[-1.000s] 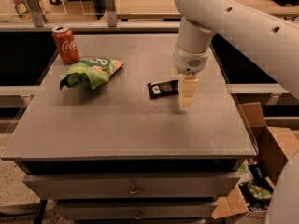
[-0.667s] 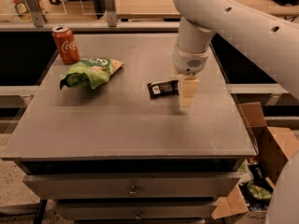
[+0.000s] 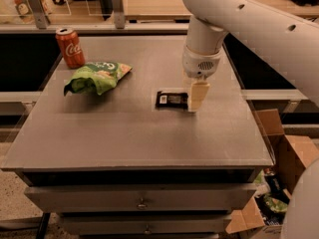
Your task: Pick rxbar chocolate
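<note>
The rxbar chocolate [image 3: 171, 99] is a flat black bar with a small white patch at its left end, lying on the grey table [image 3: 124, 133] right of centre. My gripper [image 3: 197, 96] hangs down from the white arm at the bar's right end, its pale fingers [image 3: 198, 94] reaching the tabletop and covering that end of the bar.
A green snack bag [image 3: 95, 76] lies at the left of the table, with a red soda can [image 3: 70, 47] behind it near the back left corner. Open cardboard boxes [image 3: 279, 183] stand on the floor to the right. Drawers sit below the tabletop.
The gripper has shifted slightly at the bar's right end. The bar has turned and shifted slightly toward the front; the bag and can have not moved.
</note>
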`<state>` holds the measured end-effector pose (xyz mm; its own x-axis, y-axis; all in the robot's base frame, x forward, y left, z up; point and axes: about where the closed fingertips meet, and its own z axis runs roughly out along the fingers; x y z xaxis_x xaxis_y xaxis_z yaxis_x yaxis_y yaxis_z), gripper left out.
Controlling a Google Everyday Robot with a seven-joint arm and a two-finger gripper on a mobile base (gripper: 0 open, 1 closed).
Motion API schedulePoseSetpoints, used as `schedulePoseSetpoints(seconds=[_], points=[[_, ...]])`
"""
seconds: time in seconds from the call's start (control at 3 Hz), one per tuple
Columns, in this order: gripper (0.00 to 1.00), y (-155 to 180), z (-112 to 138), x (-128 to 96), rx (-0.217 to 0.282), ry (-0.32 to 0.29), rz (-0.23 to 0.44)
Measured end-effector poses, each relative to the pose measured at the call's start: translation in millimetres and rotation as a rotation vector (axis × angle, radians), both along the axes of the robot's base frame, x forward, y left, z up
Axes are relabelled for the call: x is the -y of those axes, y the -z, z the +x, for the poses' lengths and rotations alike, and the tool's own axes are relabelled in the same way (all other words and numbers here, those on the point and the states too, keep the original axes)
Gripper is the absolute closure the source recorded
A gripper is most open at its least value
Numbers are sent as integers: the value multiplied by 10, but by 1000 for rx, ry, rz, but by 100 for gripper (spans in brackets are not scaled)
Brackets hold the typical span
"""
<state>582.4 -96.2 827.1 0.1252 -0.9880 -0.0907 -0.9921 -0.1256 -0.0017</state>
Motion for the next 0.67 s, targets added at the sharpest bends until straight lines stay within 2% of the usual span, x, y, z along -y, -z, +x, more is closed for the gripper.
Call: schedulePoseSetpoints(seconds=[0.67], points=[[53, -4, 16, -97, -20, 1, 6]])
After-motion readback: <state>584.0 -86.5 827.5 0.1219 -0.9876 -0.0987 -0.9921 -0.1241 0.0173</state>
